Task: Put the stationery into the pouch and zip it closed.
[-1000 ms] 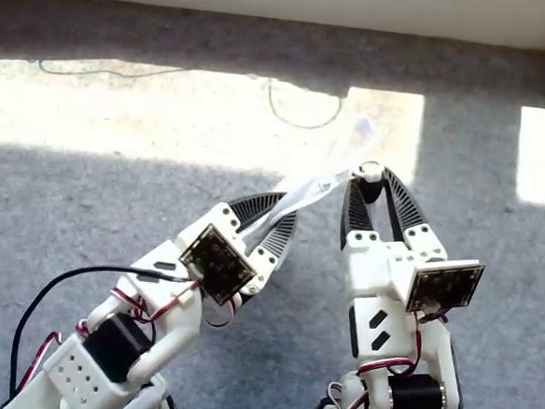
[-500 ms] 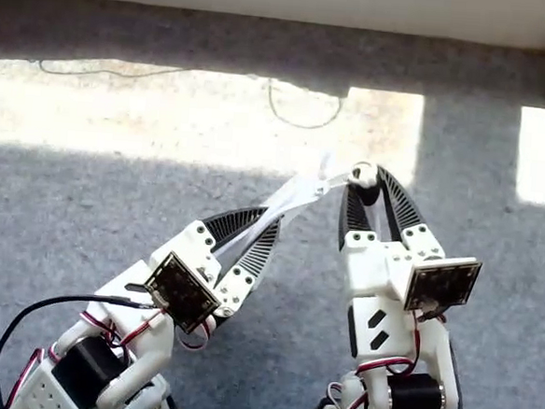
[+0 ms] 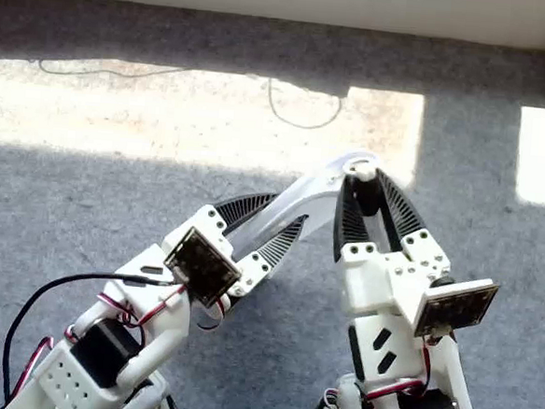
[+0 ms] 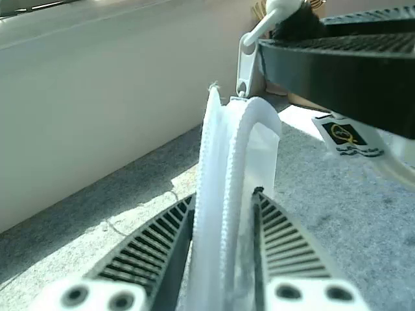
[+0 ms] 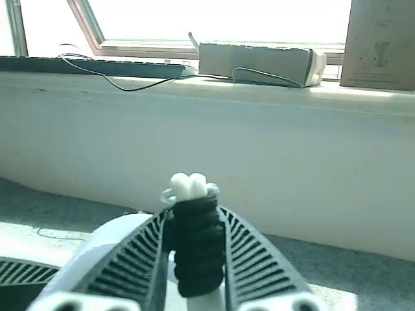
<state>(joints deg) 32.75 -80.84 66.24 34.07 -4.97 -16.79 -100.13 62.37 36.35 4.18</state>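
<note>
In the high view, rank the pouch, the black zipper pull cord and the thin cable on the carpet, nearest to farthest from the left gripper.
1. The pouch: loose between the left gripper's opening jaws.
2. The black zipper pull cord: at the pouch's far end, in the right gripper.
3. The thin cable: beyond, on the sunlit carpet.

No words or numbers clear enough to read. Just tiny dark print and a yellow mark on a white tag [image 4: 350, 137], and a faint drawing on a brown box [image 5: 379, 44]
</note>
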